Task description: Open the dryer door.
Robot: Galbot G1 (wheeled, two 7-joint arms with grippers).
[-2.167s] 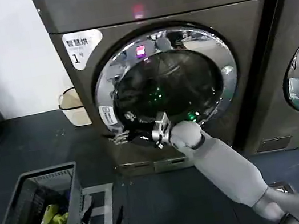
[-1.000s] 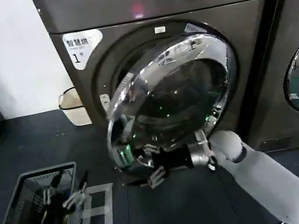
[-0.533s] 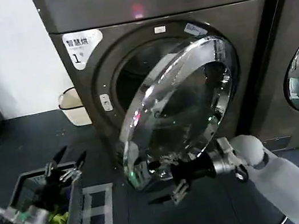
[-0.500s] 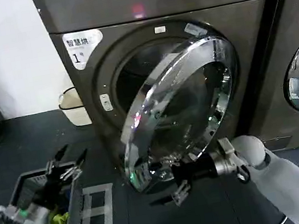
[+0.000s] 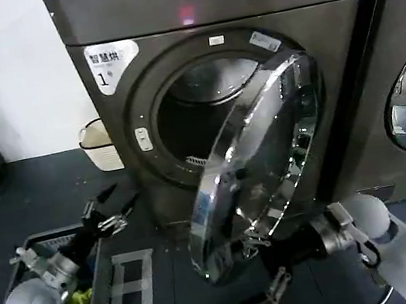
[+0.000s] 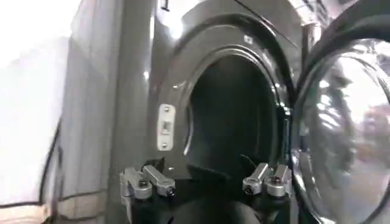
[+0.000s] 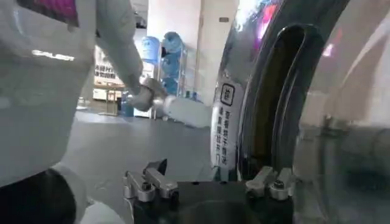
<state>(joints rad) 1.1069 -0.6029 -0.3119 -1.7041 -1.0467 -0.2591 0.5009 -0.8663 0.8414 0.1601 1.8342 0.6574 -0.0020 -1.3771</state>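
1. dryer (image 5: 106,137): dark grey-brown metal front, top cut off by the head view's edge; round drum mouth (image 5: 205,120) exposed, its inside dark and hard to make out.
2. dryer door (image 5: 257,166): shiny chrome ring, domed glass, swung well out; its lower edge sits just above the right gripper.
3. right gripper (image 5: 267,270): under the door's low rim, jaws spread; whether a finger touches the rim can't be told, since the rim hides part of it.
4. left gripper (image 5: 110,208): jaws wide apart, holding nothing, pointing at the drum mouth, well apart from the door.
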